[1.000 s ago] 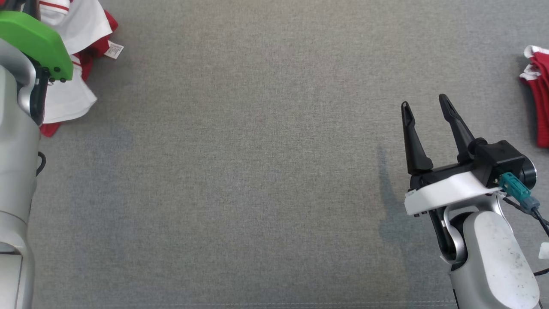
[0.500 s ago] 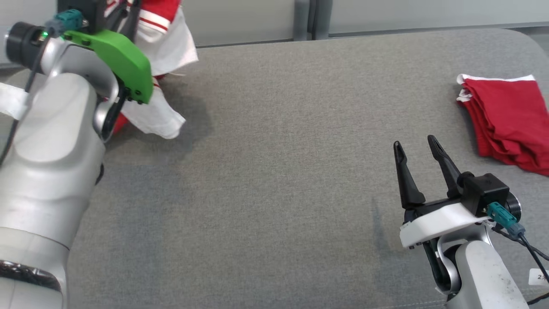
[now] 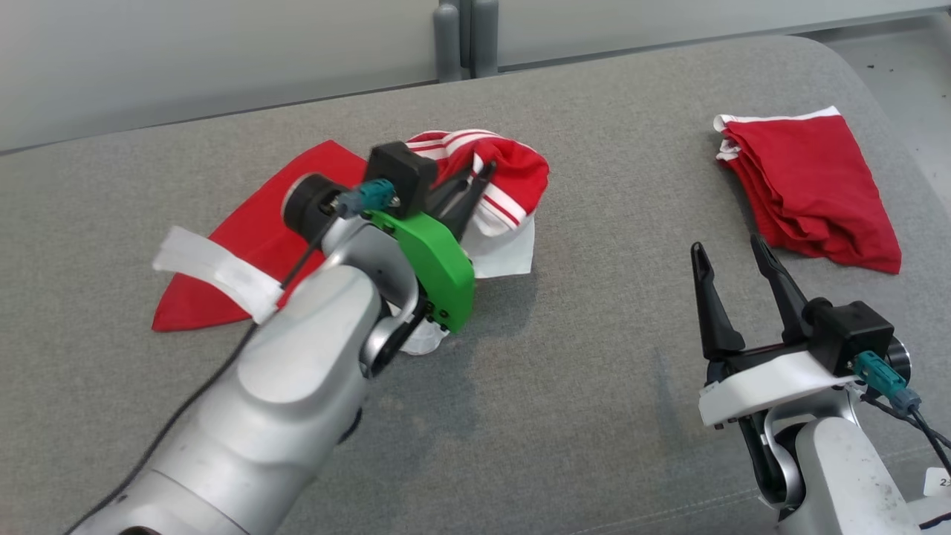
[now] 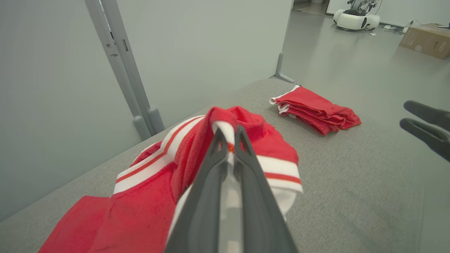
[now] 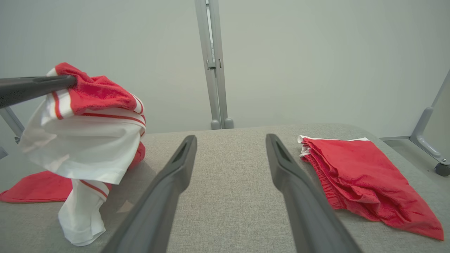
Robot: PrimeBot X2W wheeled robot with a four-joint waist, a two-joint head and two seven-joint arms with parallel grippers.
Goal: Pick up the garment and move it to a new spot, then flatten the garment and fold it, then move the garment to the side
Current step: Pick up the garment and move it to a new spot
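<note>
The garment (image 3: 513, 174) is red with white striped bands and a white panel. My left gripper (image 3: 481, 172) is shut on its bunched red edge and holds it above the grey padded table (image 3: 594, 349). In the left wrist view the shut fingers (image 4: 214, 165) pinch the garment (image 4: 270, 140) at the striped band. In the right wrist view the garment (image 5: 95, 116) hangs down at the left, its white end touching the table. My right gripper (image 3: 732, 253) stands open and empty at the lower right, and it is open in its own view (image 5: 230, 138).
A folded red garment (image 3: 810, 186) lies at the table's far right (image 5: 355, 168) (image 4: 316, 109). A flat red cloth (image 3: 245, 238) lies under my left arm; I cannot tell whether it belongs to the held garment. A grey wall and post (image 3: 464, 37) stand behind the table.
The head camera has tilted up and swung, so the whole picture has shifted. The left gripper stays shut on the garment, and the right gripper stays open.
</note>
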